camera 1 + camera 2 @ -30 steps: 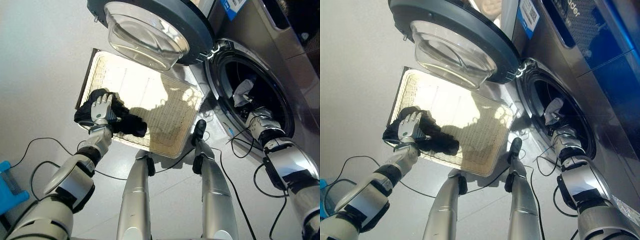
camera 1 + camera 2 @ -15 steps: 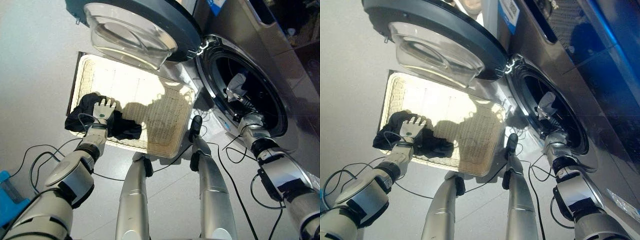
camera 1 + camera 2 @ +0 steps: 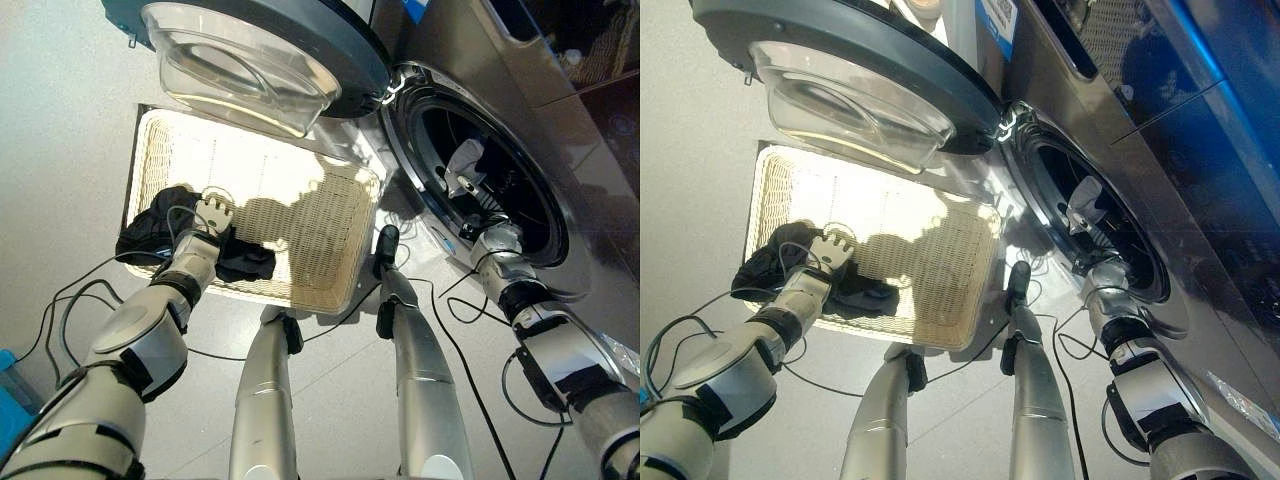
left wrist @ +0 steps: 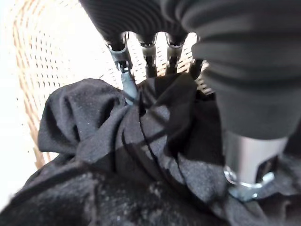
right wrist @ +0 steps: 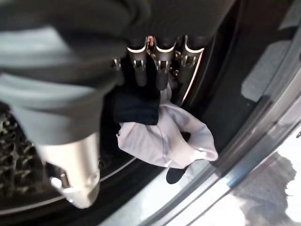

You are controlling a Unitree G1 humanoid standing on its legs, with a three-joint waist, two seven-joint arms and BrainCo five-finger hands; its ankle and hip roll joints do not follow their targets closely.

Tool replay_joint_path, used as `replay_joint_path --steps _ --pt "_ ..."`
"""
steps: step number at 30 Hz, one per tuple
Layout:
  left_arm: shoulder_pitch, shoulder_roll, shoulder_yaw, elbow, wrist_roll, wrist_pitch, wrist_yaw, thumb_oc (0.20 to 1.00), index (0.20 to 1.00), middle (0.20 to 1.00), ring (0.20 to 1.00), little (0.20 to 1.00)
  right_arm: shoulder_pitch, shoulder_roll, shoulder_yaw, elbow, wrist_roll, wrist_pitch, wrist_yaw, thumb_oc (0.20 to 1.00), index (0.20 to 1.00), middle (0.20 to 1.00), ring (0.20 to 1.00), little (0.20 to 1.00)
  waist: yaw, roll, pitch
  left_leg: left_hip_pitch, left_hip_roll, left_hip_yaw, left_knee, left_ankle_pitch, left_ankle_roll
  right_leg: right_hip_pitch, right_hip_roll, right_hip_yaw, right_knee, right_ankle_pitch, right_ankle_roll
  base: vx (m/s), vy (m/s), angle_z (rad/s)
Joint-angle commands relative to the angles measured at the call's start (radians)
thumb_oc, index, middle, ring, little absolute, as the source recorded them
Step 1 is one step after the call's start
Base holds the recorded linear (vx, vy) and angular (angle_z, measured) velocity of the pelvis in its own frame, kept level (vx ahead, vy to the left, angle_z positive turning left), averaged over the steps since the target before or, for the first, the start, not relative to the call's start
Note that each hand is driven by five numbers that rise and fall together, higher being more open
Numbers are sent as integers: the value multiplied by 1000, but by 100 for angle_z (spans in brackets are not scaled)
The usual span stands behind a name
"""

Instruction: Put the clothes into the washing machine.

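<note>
Left eye view: you see the washing machine with its door open, and the wicker basket on the floor beside it.
You have the right hand inside the drum opening, and its fingers are spread open at a white cloth together with a dark piece, which are just above the door rim. Your left hand lies in the basket on the black clothes, at the basket's left end. Its fingers are straight and spread, pressing into the folds of the black fabric, not closed around it.
</note>
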Motion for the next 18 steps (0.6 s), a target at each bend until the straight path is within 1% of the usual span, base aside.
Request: replay_joint_path --steps 1,2,3,4,5,6,8,9,12,13,14,16,17,18 --pt "164 20 -20 102 41 0 -242 1000 1000 1000 1000 1000 5 -52 -21 -27 56 -42 2 1000 1000 1000 1000 1000 16 19 -26 -27 -43 60 -52 32 -29 -8 26 -31 102 -95 111 0 0 0" --pt "165 19 -20 102 45 1 -251 1000 1000 1000 1000 1000 5 -52 -22 -29 57 -40 0 1000 1000 1000 1000 1000 16 19 -26 -27 -44 59 -53 32 -29 -8 26 -31 101 -94 111 0 0 0" --pt "172 19 -19 103 48 0 -281 329 329 329 329 329 7 -51 -27 -33 59 -39 0 1000 1000 1000 1000 1000 17 20 -26 -30 -44 55 -52 32 -29 -10 27 -29 101 -93 111 0 0 0" --pt "175 19 -18 104 41 0 -289 200 200 200 200 200 8 -50 -29 -34 60 -41 0 1000 1000 1000 1000 1000 17 20 -26 -30 -45 55 -53 32 -29 -10 27 -29 100 -93 111 0 0 0" --pt "181 16 -19 98 18 11 -306 200 200 200 200 200 8 -47 -35 -40 65 -40 -7 1000 1000 1000 1000 1000 18 21 -26 -31 -46 53 -56 32 -27 -12 27 -28 98 -91 111 0 0 0" --pt "183 13 -20 96 6 14 -298 200 200 200 200 200 6 -45 -36 -42 68 -39 -12 1000 1000 1000 1000 1000 19 22 -26 -31 -47 52 -59 33 -27 -12 27 -29 96 -89 112 0 0 0" --pt "186 9 -21 93 -9 16 -267 200 200 200 200 200 7 -43 -39 -47 64 -37 -19 1000 1000 1000 1000 1000 20 23 -26 -29 -48 51 -62 35 -26 -10 27 -30 94 -88 112 0 0 0" --pt "183 10 -27 83 -38 17 -233 200 200 200 200 200 5 -39 -42 -50 66 -32 -28 1000 1000 1000 1000 1000 22 24 -26 -21 -50 50 -67 35 -25 -2 25 -32 91 -88 114 0 0 0" --pt "174 10 -28 77 -64 17 -212 200 200 200 200 200 5 -37 -44 -45 71 -32 -29 1000 1000 1000 1000 1000 23 24 -26 -14 -50 49 -69 36 -24 4 24 -32 91 -89 114 -1 -2 2" --pt "172 11 -29 74 -79 18 -191 200 200 200 200 200 6 -36 -46 -40 73 -34 -26 1000 1000 1000 1000 1000 24 25 -26 -13 -49 48 -66 35 -24 6 23 -32 93 -89 115 -1 -5 4" --pt "166 14 -29 67 -116 10 -154 200 200 200 200 200 6 -35 -46 -36 75 -35 -26 1000 1000 1000 1000 1000 25 26 -26 -8 -49 48 -66 35 -24 11 21 -34 95 -91 115 -1 -8 5" --pt "145 24 -10 43 -274 -10 24 200 200 200 200 200 6 -34 -42 -33 87 -31 -35 1000 1000 1000 1000 1000 30 27 -26 2 -50 45 -65 36 -26 24 19 -37 94 -91 115 0 -12 3" --pt "142 26 -3 37 -327 -26 73 200 200 200 200 200 7 -33 -42 -32 88 -32 -36 1000 1000 1000 1000 1000 31 27 -26 3 -50 45 -65 36 -26 25 18 -37 94 -91 116 -2 -12 3" --pt "127 29 30 17 -462 -53 150 200 200 200 200 200 11 -32 -42 -32 92 -34 -36 1000 1000 1000 1000 1000 35 28 -26 8 -50 44 -67 39 -26 29 17 -38 96 -91 115 0 0 0"
